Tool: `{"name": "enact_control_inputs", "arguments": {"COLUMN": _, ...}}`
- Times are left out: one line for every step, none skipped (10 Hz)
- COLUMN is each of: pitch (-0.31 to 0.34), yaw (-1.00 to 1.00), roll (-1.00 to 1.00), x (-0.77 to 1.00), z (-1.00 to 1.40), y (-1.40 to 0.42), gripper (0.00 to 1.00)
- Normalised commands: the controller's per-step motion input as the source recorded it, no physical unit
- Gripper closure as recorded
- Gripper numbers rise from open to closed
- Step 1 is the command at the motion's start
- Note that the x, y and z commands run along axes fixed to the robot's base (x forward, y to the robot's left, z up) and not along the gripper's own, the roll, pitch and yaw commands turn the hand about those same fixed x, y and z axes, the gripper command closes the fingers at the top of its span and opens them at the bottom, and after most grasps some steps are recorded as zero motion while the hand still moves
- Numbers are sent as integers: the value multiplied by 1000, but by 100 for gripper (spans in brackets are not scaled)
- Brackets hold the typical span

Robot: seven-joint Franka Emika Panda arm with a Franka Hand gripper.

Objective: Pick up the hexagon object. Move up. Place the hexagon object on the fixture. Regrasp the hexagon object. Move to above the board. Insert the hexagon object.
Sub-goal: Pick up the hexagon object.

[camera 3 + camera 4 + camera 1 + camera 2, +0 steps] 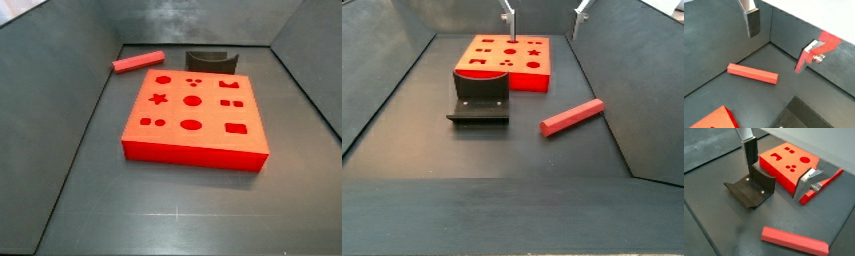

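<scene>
- The board [195, 117] is the biggest thing I see: it lies flat on the floor with its cut-outs up, and none of them is filled.
- The fixture [480, 93] stands just beside one edge of the board, notch upward, with nothing resting in it.
- The bar [572, 116] lies flat on the floor, apart from both board and fixture and close to a side wall; in a wrist view [794, 241] it sits on the near side of the fixture from my camera.
- My pincer [784, 42] hangs well above the floor with its jaws spread wide. One finger [753, 21] and the other [808, 56] both show, and there is nothing between them.
- In a side view only the fingertips [509, 17] peek in at the top, over the far end of the board.
- I judge I am at the very first step: the pick-up has not begun.
- Next I need to carry the pincer over the bar, turn the wrist so the fingers straddle its narrow width, descend and close near its middle.
</scene>
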Motion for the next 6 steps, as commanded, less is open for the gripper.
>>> {"name": "enact_control_inputs", "arguments": {"pitch": -26, "yaw": -594, "roll": 0, "x": -237, "z": -120, "y": 63, "gripper": 0}}
{"name": "enact_control_inputs", "arguments": {"pitch": 0, "yaw": -897, "roll": 0, "x": -260, "z": -263, "y": 0, "gripper": 0}}
{"name": "enact_control_inputs", "arguments": {"pitch": 0, "yaw": -886, "roll": 0, "x": -263, "z": -369, "y": 9, "gripper": 0}}
{"name": "enact_control_inputs", "arguments": {"pitch": 17, "yaw": -834, "roll": -9, "x": -320, "z": -529, "y": 63, "gripper": 0}}
{"name": "enact_control_inputs", "arguments": {"pitch": 4, "yaw": -806, "roll": -74, "x": -306, "z": -589, "y": 34, "gripper": 0}}
{"name": "enact_control_inputs", "arguments": {"pitch": -29, "yaw": -806, "roll": -203, "x": -120, "z": -637, "y": 0, "gripper": 0}}
